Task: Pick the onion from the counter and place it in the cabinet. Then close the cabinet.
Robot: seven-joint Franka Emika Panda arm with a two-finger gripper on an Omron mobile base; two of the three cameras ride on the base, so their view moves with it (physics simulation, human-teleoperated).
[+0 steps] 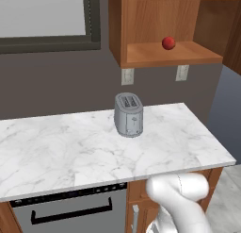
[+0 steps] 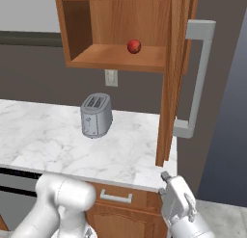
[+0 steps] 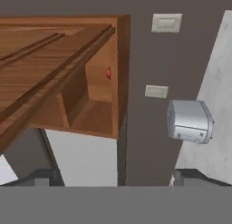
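While the cabinet hangs open above the counter, the onion sits on its bottom shelf, a small, glossy, red-orange ball with a bright highlight on top, resting alone on warm brown wood; in the right base view it lies toward the right side of that shelf, near the open door; the door stands out edge-on toward the camera, and its long grey bar handle runs vertically; in the hand view the onion shows as a tiny red spot, half hidden by the cabinet's bottom panel. Below, a silver toaster stands upright on the white, grey-veined marble, well apart from the onion; two pale wall outlets sit under the cabinet. The gripper is spread wide, its dark fingertips far apart with nothing between them.
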